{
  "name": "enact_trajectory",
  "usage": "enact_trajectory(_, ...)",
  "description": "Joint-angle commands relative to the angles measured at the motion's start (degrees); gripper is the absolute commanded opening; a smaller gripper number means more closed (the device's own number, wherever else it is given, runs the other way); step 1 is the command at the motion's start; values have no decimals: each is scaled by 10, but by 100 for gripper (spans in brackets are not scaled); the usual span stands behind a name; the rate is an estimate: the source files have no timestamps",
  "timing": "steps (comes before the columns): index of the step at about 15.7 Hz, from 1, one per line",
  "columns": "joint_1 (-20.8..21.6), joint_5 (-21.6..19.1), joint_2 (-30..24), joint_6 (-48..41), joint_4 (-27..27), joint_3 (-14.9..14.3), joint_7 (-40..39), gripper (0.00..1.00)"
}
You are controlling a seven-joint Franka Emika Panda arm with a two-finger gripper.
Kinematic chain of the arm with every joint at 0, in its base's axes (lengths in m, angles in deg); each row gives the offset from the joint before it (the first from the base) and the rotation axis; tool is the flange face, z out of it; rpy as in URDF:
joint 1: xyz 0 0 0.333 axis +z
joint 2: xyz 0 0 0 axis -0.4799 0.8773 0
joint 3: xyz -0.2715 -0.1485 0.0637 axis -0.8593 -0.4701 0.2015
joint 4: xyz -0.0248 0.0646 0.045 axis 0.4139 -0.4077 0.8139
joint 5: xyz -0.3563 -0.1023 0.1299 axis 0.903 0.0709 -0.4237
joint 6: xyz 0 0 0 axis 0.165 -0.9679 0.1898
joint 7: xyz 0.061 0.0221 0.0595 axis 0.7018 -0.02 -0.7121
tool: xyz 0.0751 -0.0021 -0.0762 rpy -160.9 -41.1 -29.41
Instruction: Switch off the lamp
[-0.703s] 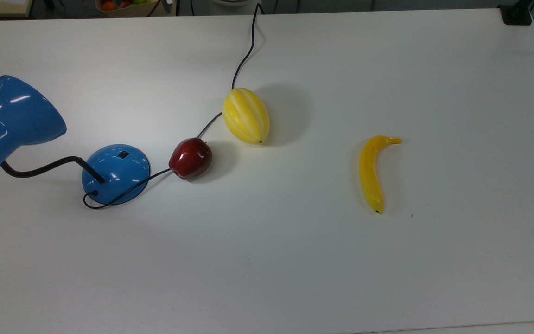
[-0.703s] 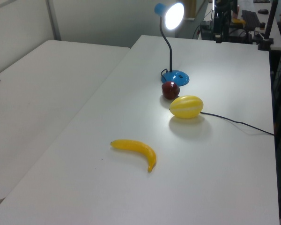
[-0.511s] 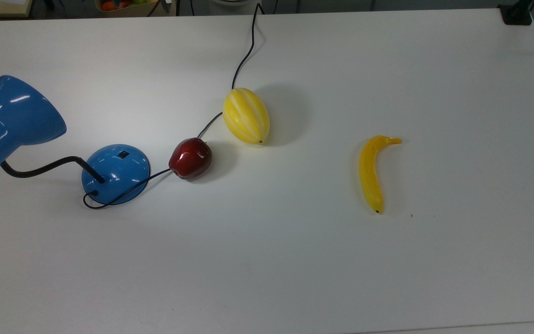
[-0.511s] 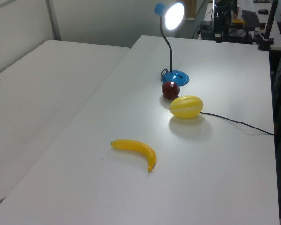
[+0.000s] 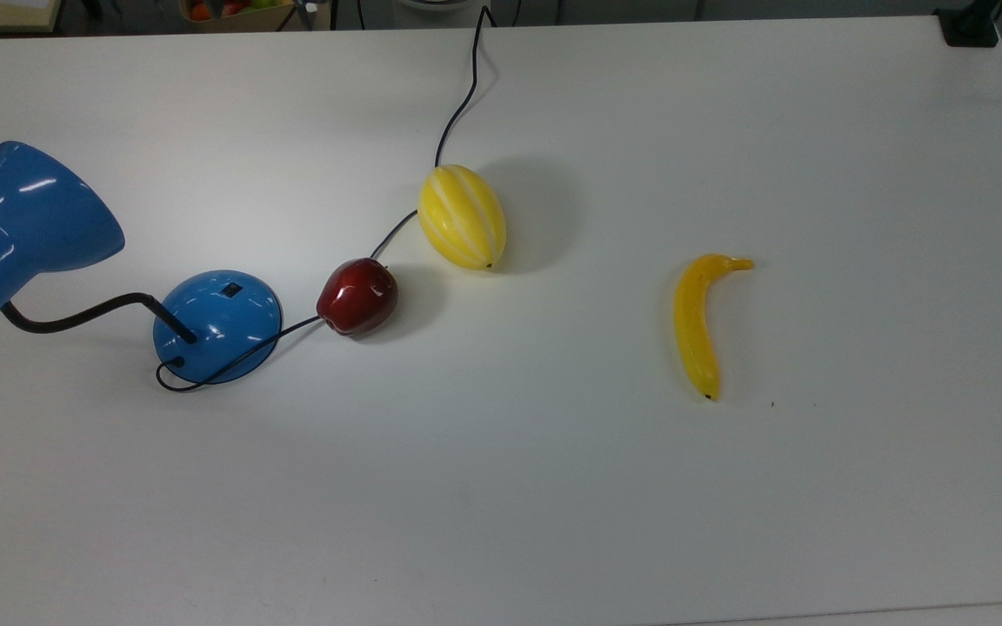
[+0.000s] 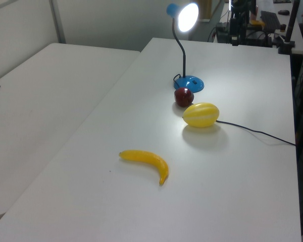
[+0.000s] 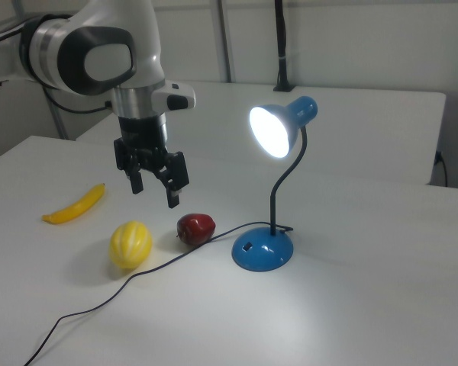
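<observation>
The blue lamp (image 5: pixel 31 222) stands at the top view's left with its bulb lit, and it throws light across the table. Its black neck bends down to a round blue base (image 5: pixel 218 323) with a small black switch (image 5: pixel 231 289) on top. In the right view the lamp's shade (image 7: pixel 278 126) glows above the base (image 7: pixel 263 250). My gripper (image 7: pixel 154 191) hangs open and empty in the air, away from the apple and the melon, at the right view's left of the lamp. The lamp (image 6: pixel 184 15) also shines at the far end in the left view.
A red apple (image 5: pixel 357 296) lies on the lamp's black cord (image 5: pixel 457 109) just beside the base. A yellow striped melon (image 5: pixel 462 216) sits beyond it, also on the cord. A banana (image 5: pixel 698 323) lies apart at the top view's right. A second white table (image 6: pixel 45 96) adjoins.
</observation>
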Motion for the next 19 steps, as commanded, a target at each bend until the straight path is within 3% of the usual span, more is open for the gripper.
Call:
enact_trajectory(1, -12, -6, 24, 57, 9, -3, 11, 42)
enact_trajectory(3, -20, -11, 39, 107, 9, -3, 29, 19)
enact_trajectory(5, -29, -11, 61, 174, 7, -3, 68, 3)
enact_trajectory(6, -32, -11, 75, 206, 6, -3, 75, 0)
enact_trajectory(10, -39, -11, 113, 307, 7, -18, 116, 0)
enact_trajectory(19, -47, -12, 183, 396, 3, -19, 128, 0)
